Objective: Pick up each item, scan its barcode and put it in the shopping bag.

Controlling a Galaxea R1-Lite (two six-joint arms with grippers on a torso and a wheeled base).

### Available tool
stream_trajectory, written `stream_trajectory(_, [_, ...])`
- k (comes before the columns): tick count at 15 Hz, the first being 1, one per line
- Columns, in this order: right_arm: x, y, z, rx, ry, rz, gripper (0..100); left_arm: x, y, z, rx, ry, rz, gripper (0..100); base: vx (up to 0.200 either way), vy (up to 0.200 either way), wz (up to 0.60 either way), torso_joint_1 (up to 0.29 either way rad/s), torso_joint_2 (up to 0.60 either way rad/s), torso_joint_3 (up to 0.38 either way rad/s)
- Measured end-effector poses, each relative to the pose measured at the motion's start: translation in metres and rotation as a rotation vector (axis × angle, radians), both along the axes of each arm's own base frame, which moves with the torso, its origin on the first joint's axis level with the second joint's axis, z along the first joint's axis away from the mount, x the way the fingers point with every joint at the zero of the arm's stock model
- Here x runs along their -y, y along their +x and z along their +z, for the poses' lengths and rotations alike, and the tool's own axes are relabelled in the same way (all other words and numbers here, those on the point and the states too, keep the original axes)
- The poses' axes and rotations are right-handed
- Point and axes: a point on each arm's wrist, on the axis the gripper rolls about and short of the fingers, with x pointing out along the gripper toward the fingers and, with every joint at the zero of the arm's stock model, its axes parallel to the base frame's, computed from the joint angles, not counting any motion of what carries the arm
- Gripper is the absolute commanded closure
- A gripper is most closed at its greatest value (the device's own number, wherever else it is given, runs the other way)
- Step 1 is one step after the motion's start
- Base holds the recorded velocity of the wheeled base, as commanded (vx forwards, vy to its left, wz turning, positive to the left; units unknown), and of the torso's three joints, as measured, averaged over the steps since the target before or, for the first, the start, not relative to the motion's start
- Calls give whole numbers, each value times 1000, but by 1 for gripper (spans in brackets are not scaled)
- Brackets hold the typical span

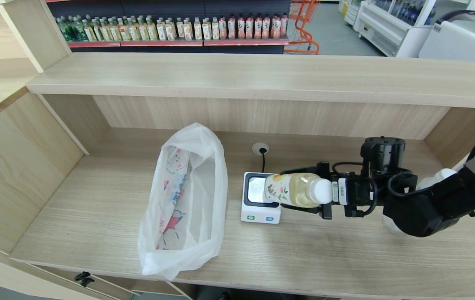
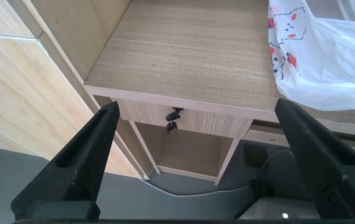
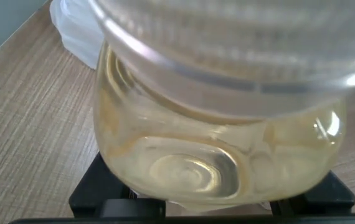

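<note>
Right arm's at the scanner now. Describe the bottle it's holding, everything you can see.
The bottle is clear plastic holding pale yellow drink, with a white cap and a flowered label. It lies sideways, clamped in the right pincer, cap toward the wrist, base toward the shopping bag, over the scanner.

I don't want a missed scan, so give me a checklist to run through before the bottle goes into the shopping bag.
1. Grip: ok. The right pincer is shut on the bottle, held sideways.
2. Bottle over scanner: ok, its label end is above the window.
3. Barcode facing the window: cannot tell.
4. Shopping bag open: ok, its mouth gapes beside the scanner.
5. Left pincer clear of the path: ok, open, beyond the counter's near corner.
</note>
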Motion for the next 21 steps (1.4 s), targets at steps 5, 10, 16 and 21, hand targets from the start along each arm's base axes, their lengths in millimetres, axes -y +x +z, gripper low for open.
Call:
stream_trajectory(5, [-4, 10, 17, -58, 104, 3, 100, 0, 0, 0, 0, 0, 0, 0, 0, 0, 0, 0, 0, 0])
stream_trajectory(10, [-13, 24, 13, -20, 152, 19, 100, 0, 0, 0, 0, 0, 0, 0, 0, 0, 0, 0, 0, 0])
stream_trajectory(16, [-14, 37, -10, -52, 172, 23, 100, 0, 0, 0, 0, 0, 0, 0, 0, 0, 0, 0, 0, 0])
stream_trajectory(21, [-14, 40, -16, -85, 175, 21, 100, 0, 0, 0, 0, 0, 0, 0, 0, 0, 0, 0, 0, 0])
